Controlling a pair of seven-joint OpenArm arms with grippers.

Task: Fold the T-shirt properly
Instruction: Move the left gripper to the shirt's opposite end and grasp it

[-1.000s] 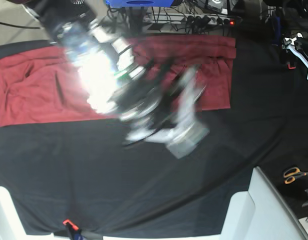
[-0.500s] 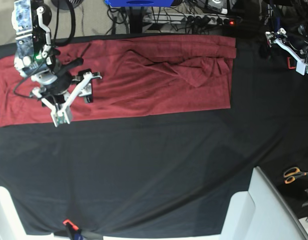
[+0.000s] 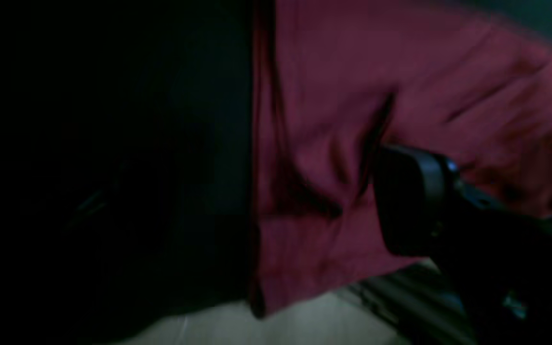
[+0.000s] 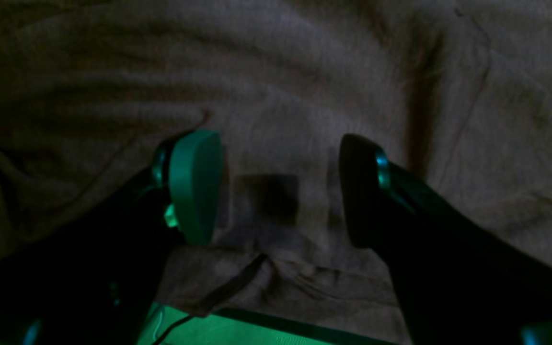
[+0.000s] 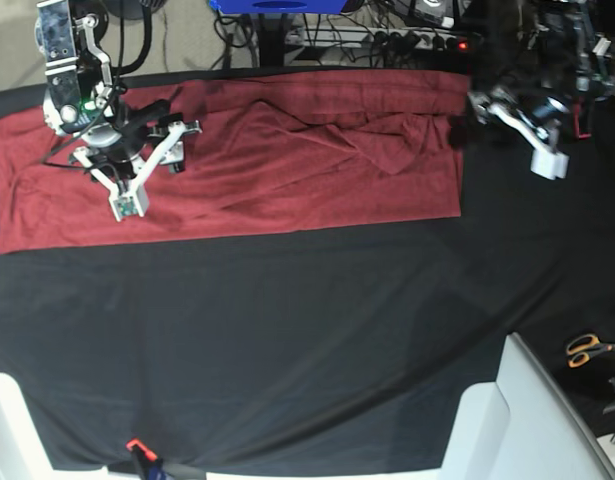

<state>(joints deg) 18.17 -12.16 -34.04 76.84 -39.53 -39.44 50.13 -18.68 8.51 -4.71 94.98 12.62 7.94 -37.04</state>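
The red T-shirt (image 5: 287, 160) lies spread in a long band across the back of the black cloth, with wrinkles near its middle. My right gripper (image 5: 153, 170) hovers open just above the shirt's left part. In its wrist view the two fingertips (image 4: 194, 187) stand well apart over the bare fabric (image 4: 304, 96), holding nothing. My left gripper (image 5: 502, 140) is open at the shirt's right edge, one dark tip close to the hem. The left wrist view shows one of its fingers (image 3: 415, 206) over the red cloth (image 3: 333, 96); the other finger is hidden.
A black cloth sheet (image 5: 287, 340) covers the table. Orange-handled scissors (image 5: 587, 348) lie at the right edge. A white block (image 5: 527, 420) stands at the front right. A power strip and cables (image 5: 407, 40) run behind the shirt. An orange clip (image 5: 135, 445) sits at the front edge.
A blurred arm that swept over the shirt's middle has cleared. The left arm came in from the far right to the shirt's right edge. The right gripper moved across to the shirt's left part and came down.
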